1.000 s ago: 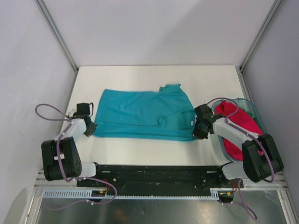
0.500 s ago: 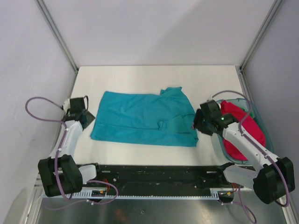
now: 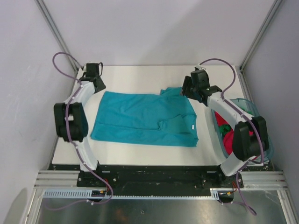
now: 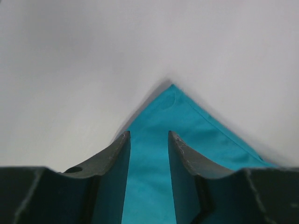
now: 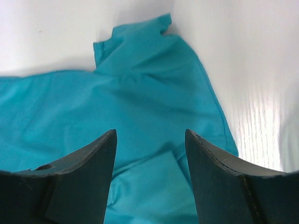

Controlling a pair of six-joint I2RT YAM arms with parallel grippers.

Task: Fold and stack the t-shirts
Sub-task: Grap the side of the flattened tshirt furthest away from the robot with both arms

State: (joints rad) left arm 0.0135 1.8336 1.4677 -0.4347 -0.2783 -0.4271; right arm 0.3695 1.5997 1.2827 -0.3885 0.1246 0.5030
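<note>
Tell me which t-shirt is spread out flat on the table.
The teal-blue t-shirt, lying open on the white table; the magenta-red t-shirt is bunched up inside the basket at the right.

Top external: fixed high, above and behind the arm bases, looking down over the whole table (image 3: pixel 140 77), both arms in frame.

Left wrist: very close and low, facing out between the parted fingers of the left gripper (image 4: pixel 148 135) at the far-left corner of the teal t-shirt (image 4: pixel 187 121).

Right wrist: close, looking past the right gripper (image 5: pixel 149 133) at the shirt's far-right part.

Shared by all three: that shirt.
</note>
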